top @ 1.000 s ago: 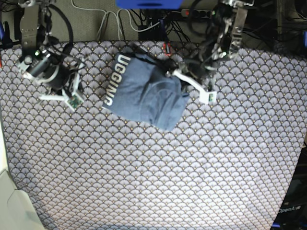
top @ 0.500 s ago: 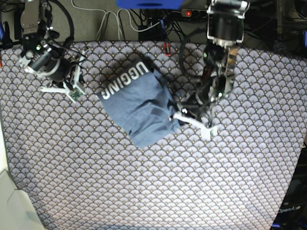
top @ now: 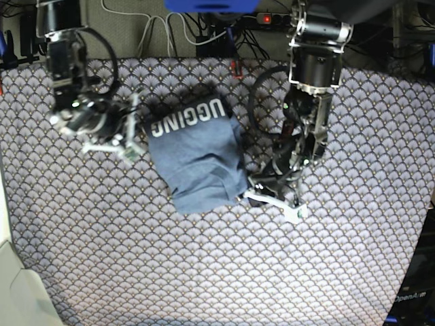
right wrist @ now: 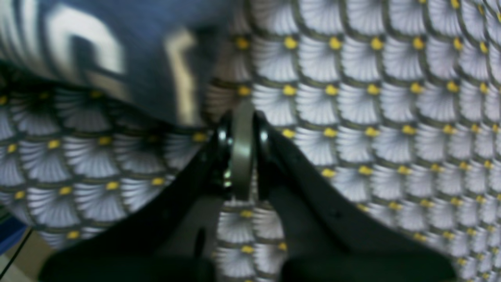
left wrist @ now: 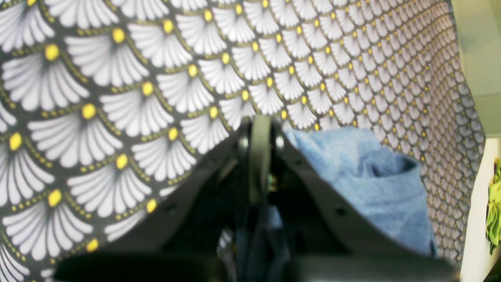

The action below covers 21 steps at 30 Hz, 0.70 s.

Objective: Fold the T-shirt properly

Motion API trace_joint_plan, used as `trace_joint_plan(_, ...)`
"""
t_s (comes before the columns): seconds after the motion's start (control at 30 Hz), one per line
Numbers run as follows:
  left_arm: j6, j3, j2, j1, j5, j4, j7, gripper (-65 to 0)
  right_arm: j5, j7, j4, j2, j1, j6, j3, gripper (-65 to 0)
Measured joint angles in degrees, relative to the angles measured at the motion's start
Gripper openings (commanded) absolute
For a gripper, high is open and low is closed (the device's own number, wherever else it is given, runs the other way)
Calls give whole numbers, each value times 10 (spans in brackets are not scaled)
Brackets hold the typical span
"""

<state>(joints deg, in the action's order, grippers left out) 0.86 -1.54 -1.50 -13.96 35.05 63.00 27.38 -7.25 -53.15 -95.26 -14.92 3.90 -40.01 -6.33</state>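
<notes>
Both jaws closed, left gripper [top: 246, 192] pinching the T-shirt [top: 197, 159] corner, right gripper [top: 139, 129] empty beside its lettered edge.

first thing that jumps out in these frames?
The folded T-shirt at centre on the scallop-patterned tablecloth, its white lettering along the far edge. An arm flanks it on each side: the left gripper at its near corner, the right gripper by the lettering, both with jaws shut.

Both arms reach down low. The left gripper [top: 243, 197] has its jaws pressed together; the right gripper [top: 139, 122] likewise, its wrist angled sideways.
</notes>
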Motion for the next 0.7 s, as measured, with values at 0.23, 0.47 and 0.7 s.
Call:
trace_joint_plan(0.23,5,-6,54,97,-3,153,4,-647,-5,4,-39,37,31,0,-34,-650)
trace_joint_plan(0.47,4,-76,104,203,1,271,2,-647,-5,6,-76,38,79,0,-36,-650)
trace_joint_plan(0.7,-4,-210,108,327,0,334,1,-647,-3,4,-153,11,136,0,-4,-650)
